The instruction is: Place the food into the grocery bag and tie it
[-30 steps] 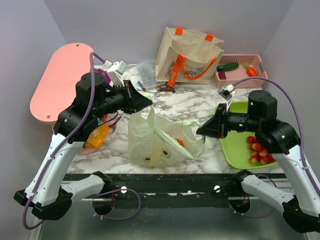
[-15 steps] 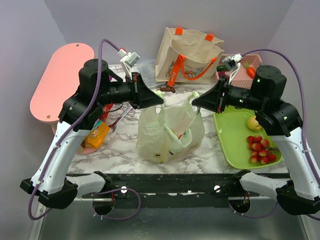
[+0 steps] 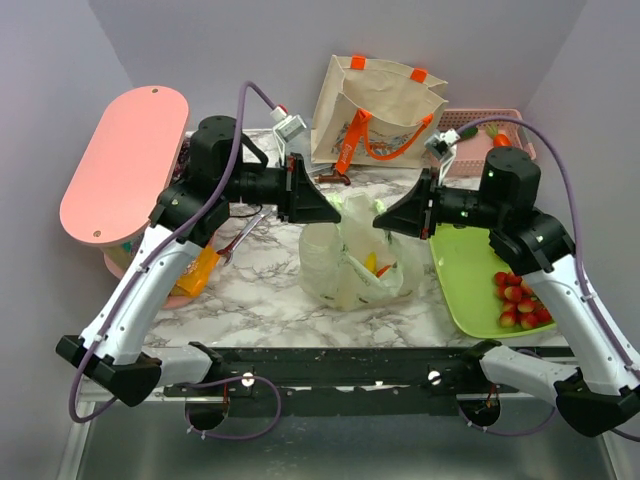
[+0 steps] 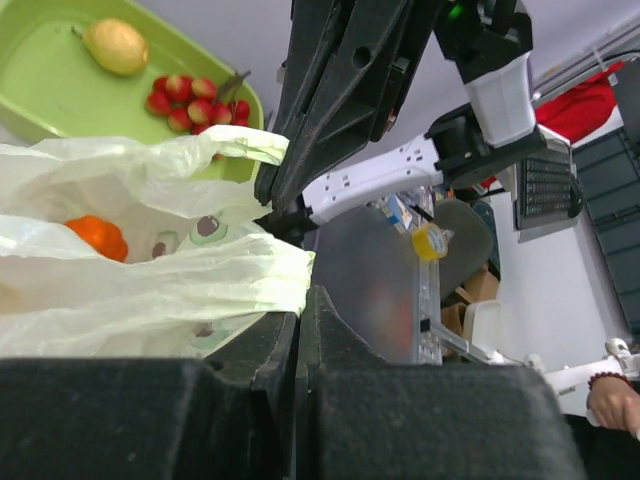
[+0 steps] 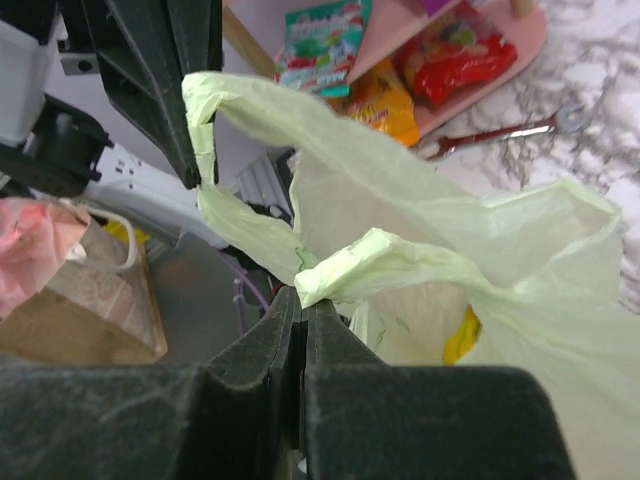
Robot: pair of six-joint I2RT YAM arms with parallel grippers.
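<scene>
Bag [image 3: 355,262]: pale green, translucent. Inside it: an orange fruit [image 4: 97,236] and a yellow banana [image 5: 462,338]. Bench [image 3: 260,290]: white marble with grey veins. Tray [image 3: 465,285]: lime green, carrying red berries [image 3: 518,302] and one yellow-brown fruit [image 4: 117,46]. Tote [image 3: 385,100]: beige, orange handles, orange print. Basket [image 3: 462,166]: pink. Oval board [image 3: 122,160]: salmon pink. Left fingers [image 4: 230,400] and right fingers [image 5: 240,410]: black. Cable [image 3: 240,110]: purple.

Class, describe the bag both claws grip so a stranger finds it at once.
At the middle of the white marble table sits a thin, pale green plastic bag, one handle pinched in the left claw, the other in the right claw. Unlike the beige canvas tote behind, it is translucent, with fruit showing inside.
</scene>
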